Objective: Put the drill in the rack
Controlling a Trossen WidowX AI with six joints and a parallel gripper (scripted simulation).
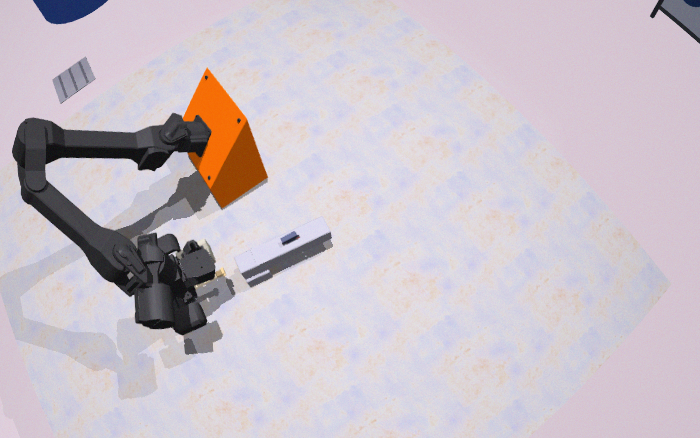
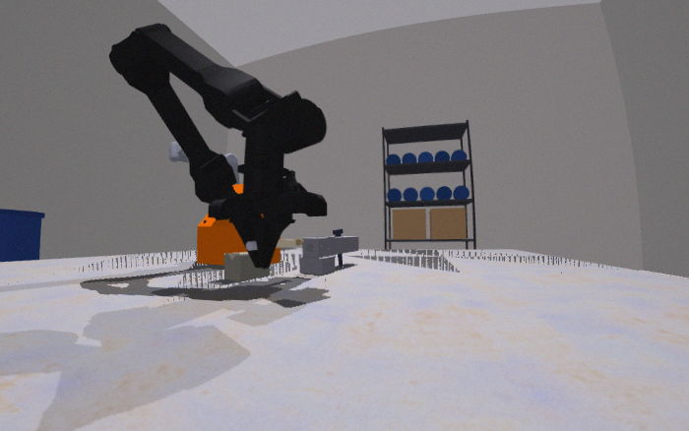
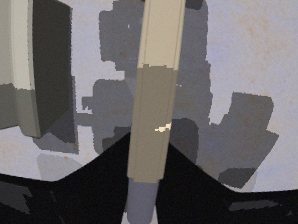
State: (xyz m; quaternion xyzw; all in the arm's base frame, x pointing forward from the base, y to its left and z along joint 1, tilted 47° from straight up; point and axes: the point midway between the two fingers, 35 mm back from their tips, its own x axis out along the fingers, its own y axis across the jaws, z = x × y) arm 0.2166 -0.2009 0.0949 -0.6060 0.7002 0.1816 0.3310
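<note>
My gripper (image 3: pixel 143 140) is shut on the drill (image 3: pixel 158 83), a long tan rod with a grey end. The rod points away from me, a little above the table. In the top view the gripper (image 1: pixel 202 281) hangs low just left of the white housing (image 1: pixel 282 250). The drill's tan tip (image 1: pixel 219 272) shows a small gap from the housing's near end. The dark key (image 1: pixel 289 237) sits on top of the housing. The rack (image 3: pixel 36 72), a low grey-beige block, lies just left of the drill. It also shows in the side view (image 2: pixel 239 265) beside the gripper (image 2: pixel 259 254).
The orange box (image 1: pixel 225 139) that carries the arm's base stands behind the housing. A grey ribbed plate (image 1: pixel 73 79) and a blue bin (image 1: pixel 67 7) lie far left. A shelf unit (image 2: pixel 429 185) stands by the back wall.
</note>
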